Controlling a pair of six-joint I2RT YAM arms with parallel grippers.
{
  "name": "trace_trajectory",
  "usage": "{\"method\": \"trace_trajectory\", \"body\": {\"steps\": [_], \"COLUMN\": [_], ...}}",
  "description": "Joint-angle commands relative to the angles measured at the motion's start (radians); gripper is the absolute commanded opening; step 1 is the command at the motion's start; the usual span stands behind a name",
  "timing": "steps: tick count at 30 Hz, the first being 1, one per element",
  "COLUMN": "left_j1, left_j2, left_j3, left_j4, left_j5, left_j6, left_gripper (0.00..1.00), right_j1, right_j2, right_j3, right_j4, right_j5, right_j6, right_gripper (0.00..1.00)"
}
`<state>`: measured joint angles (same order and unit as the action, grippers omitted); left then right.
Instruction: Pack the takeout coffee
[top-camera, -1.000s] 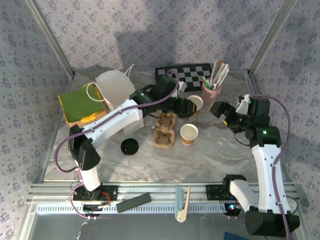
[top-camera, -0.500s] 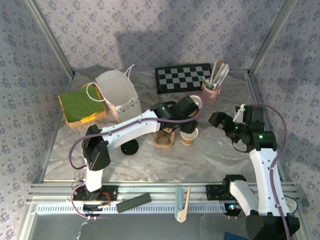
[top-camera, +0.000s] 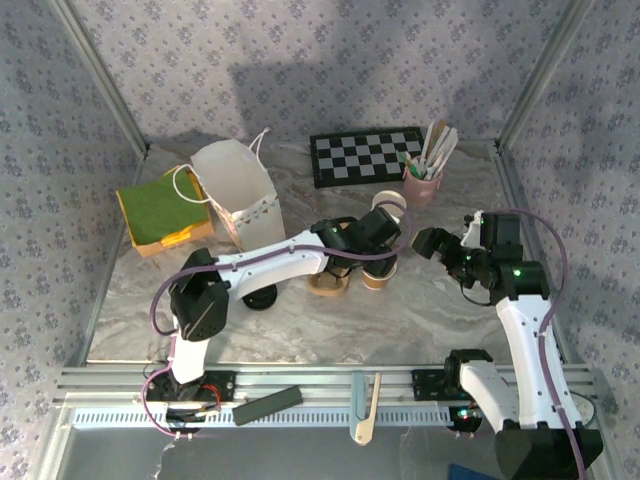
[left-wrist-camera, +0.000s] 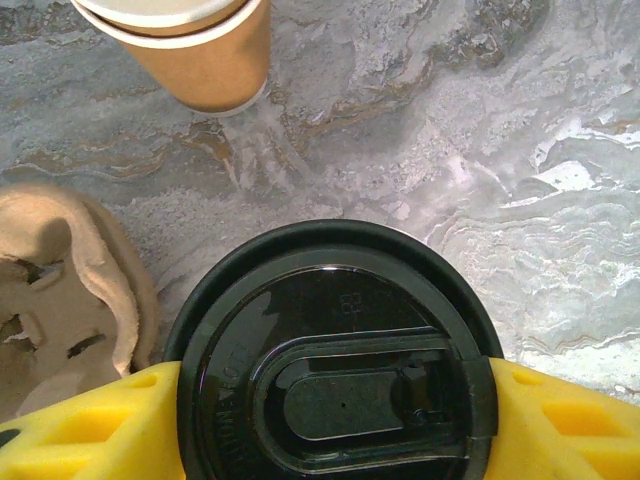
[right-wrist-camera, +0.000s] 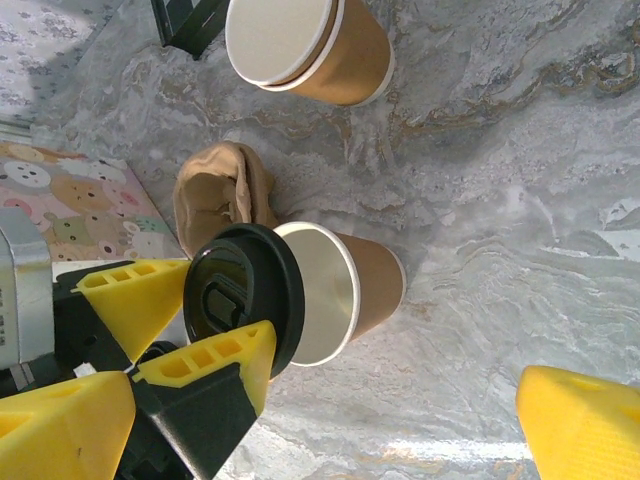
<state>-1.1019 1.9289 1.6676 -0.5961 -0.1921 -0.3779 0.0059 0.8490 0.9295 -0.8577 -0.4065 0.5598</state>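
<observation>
Round black plastic lid (left-wrist-camera: 330, 330) meets tan paper coffee cup (right-wrist-camera: 365, 280)
The left gripper (left-wrist-camera: 325, 415), jaws partly spread, clamps the lid at the cup's rim, midway between the table's (top-camera: 330, 320) side edges, apparently to seal it; the right gripper (right-wrist-camera: 320, 430) hovers beside, spread wide, empty.

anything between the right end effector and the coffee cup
Just bare marble tabletop between right end effector and coffee cup, per the right wrist view.
</observation>
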Motion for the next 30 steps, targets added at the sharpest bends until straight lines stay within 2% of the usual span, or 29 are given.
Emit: {"method": "trace_trajectory", "body": {"steps": [1,11,30], "left_j1": [-0.012,-0.027,-0.031], "left_j2": [0.001,0.01,0.054], "left_j3": [-0.027,-0.057,-0.008], "left_j4": [0.052,0.083,0.063], "left_j5": [-0.014,-0.039,-0.035], "left_j6": [0.01,0.02,0.042], "left_gripper": [0.62,0.63,0.65], "right_j1": [0.009,0.012,0.015], "right_j2": [0.004,0.007,0.015], "right_j3": [-0.011,-0.026,-0.038], "right_j4": [0.004,0.017,0.032], "right_j5": [0.01,0.005,-0.001], "right_j6": [-0.018,-0.012,-0.008], "right_gripper": [1.0,1.0,1.0]}}
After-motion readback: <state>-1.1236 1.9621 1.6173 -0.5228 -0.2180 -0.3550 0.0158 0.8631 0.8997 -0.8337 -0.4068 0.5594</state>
